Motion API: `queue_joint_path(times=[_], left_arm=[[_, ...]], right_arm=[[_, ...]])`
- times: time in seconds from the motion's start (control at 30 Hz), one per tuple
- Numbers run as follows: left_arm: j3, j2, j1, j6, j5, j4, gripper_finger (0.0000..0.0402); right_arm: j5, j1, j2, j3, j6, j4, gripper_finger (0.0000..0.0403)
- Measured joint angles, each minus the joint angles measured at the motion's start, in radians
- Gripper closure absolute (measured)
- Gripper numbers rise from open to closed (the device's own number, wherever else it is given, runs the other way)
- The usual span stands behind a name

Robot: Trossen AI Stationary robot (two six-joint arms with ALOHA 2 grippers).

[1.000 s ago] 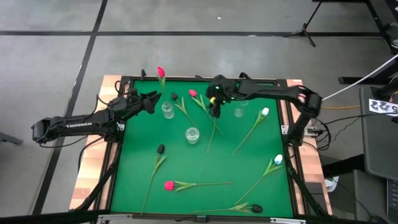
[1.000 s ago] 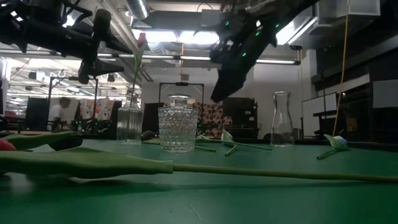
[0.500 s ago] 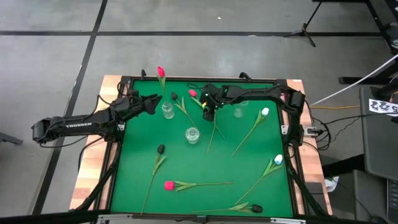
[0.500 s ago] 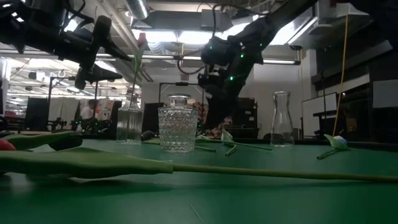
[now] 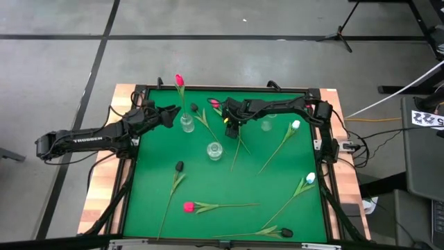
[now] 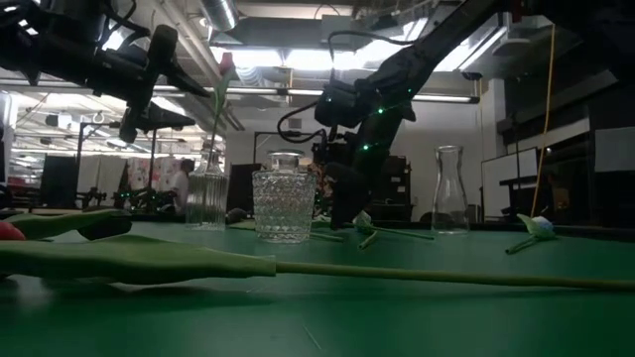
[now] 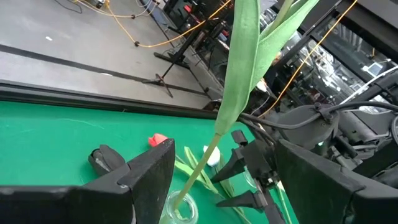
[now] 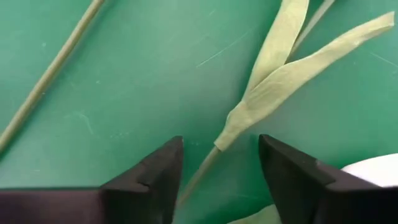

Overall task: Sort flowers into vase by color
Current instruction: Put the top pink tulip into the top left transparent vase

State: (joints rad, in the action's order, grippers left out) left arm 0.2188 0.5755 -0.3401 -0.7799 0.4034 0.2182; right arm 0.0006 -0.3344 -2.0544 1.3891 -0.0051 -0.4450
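My right pincer point(image 5: 229, 122) has come down low, just beside the middle glass point(image 5: 214, 151). Its fingers are starting to close around a red tulip's stem point(image 8: 202, 171) but don't hold it yet. My left pincer point(image 5: 170, 111) waits wide open by the vase point(image 5: 186, 123). Next I lift.

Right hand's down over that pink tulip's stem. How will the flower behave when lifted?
The pink tulip probably stays straight, though its stem is long and thin between the right hand fingers. Likely light. Its leaves may drag across neighbouring stems.
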Motion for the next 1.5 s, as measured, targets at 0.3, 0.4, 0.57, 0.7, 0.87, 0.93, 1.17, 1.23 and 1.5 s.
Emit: queue_joint_path(times=[0.3,0.4,0.57,0.7,0.87,0.93,1.17,1.23,1.5], left_arm=[[0.0,0.0,0.0,-0.018,-0.007,0.0,0.0131],[0.0,0.0,0.0,-0.031,-0.037,0.0,0.0131],[0.0,0.0,0.0,-0.034,-0.087,0.002,0.0131],[0.0,0.0,0.0,-0.041,-0.105,0.002,0.0131],[0.0,-0.022,0.0,-0.051,-0.123,0.004,0.0131],[0.0,-0.043,0.0,-0.048,-0.144,0.0,0.0131],[0.0,-0.163,0.0,-0.014,-0.297,0.004,0.0131],[0.0,-0.204,0.0,-0.001,-0.366,0.016,0.0131],[0.009,-0.259,0.001,0.035,-0.447,0.203,0.0131]], right_arm=[[0.0,0.0,0.0,0.0,0.002,0.008,0.0388],[0.0,0.0,0.0,0.0,0.024,0.018,0.0379],[-0.017,0.0,0.009,0.0,0.033,0.072,0.0394],[-0.014,-0.01,0.04,0.0,0.073,0.091,0.0391],[-0.009,-0.047,0.106,0.0,0.08,0.148,0.0394],[-0.008,-0.064,0.142,0.0,0.085,0.17,0.0391],[-0.002,-0.109,0.268,0.0,0.073,0.265,0.0394],[-0.003,-0.107,0.303,0.0,0.064,0.318,0.039],[-0.122,-0.051,0.377,0.001,0.057,0.559,0.0398]])
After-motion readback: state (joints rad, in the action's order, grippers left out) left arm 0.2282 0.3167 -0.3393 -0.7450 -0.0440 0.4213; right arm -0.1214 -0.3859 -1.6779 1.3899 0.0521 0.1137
